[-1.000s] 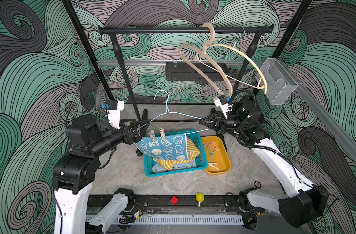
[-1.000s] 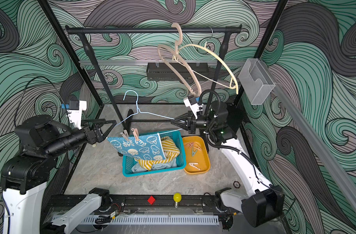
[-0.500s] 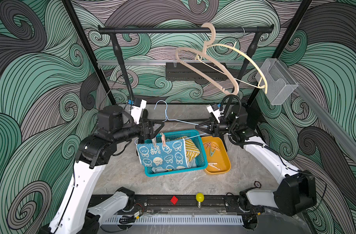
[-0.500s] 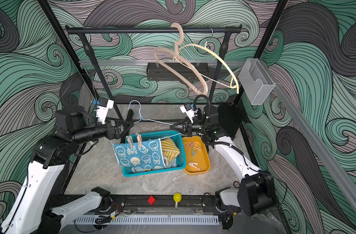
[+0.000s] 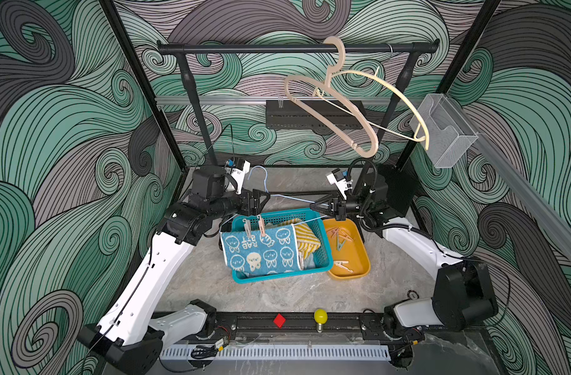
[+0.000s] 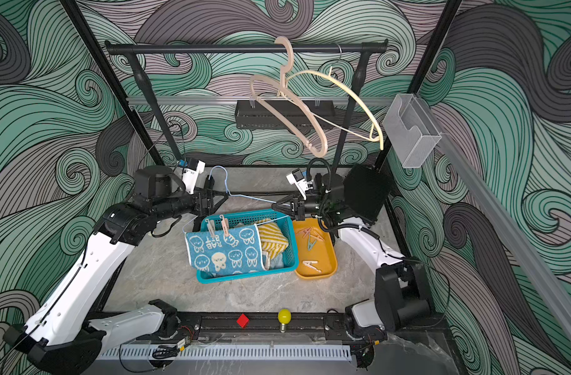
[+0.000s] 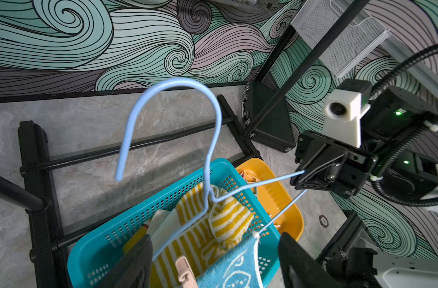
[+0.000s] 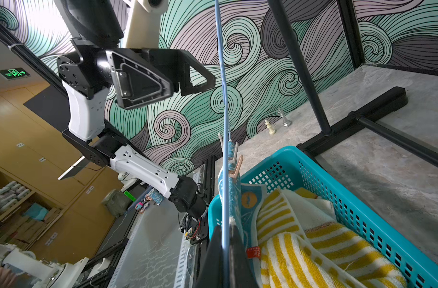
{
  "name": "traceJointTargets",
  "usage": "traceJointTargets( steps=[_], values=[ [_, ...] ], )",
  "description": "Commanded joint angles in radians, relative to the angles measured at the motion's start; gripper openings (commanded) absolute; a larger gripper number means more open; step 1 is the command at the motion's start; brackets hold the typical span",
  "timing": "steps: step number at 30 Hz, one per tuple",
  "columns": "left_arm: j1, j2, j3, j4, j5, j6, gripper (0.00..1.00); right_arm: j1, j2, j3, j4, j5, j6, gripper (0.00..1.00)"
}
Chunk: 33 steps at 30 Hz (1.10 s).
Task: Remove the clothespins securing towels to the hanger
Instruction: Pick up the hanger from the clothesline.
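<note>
Near the center of the frame, the right fingers (image 5: 321, 206) are closed tight on one end of the blue wire hanger (image 7: 180, 81). The left fingers (image 7: 135, 261) stand wide apart and hold nothing, just above two clothespins (image 5: 254, 227) that pin the bunny towel (image 5: 264, 253) over the teal basket (image 5: 277, 277).

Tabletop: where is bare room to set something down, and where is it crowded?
Bare marble lies between the teal basket and the front rail, and left of the basket. Crowded: basket full of towels, orange tray holding clothespins.
</note>
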Motion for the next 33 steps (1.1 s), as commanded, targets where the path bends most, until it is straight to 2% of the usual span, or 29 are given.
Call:
traceJointTargets(
  steps=[1,8,14,17,21,23,24,25,29,33],
  values=[
    [-0.003,0.038,0.006,0.080,-0.047,-0.010,0.72,-0.003,-0.001,-0.014,0.061,0.004,0.018,0.00],
    [-0.015,0.142,0.055,0.114,-0.016,-0.025,0.39,-0.002,0.003,-0.024,0.060,0.023,0.029,0.00],
    [-0.030,0.196,0.099,0.078,0.003,-0.019,0.19,-0.002,-0.001,-0.016,0.035,0.032,0.026,0.00],
    [-0.035,0.194,0.086,0.096,0.016,-0.025,0.01,-0.003,-0.002,-0.008,0.015,0.038,0.022,0.00],
    [-0.036,0.189,0.065,0.114,0.022,-0.032,0.00,-0.002,-0.006,0.009,-0.040,0.061,0.011,0.00],
    [-0.035,0.187,0.054,0.118,0.021,-0.037,0.00,-0.003,-0.015,0.019,-0.093,0.084,-0.008,0.04],
    [-0.035,0.186,0.050,0.120,0.018,-0.037,0.00,-0.002,-0.021,0.021,-0.111,0.093,-0.013,0.10],
    [-0.035,0.186,0.046,0.124,0.019,-0.038,0.00,-0.003,-0.029,0.026,-0.139,0.118,-0.024,0.23],
    [-0.035,0.186,0.018,0.151,0.029,-0.037,0.00,-0.005,-0.093,0.027,-0.227,0.217,-0.049,0.44],
    [-0.035,0.190,0.002,0.170,0.034,-0.043,0.00,-0.008,-0.175,0.038,-0.321,0.308,-0.083,0.51]
  ],
)
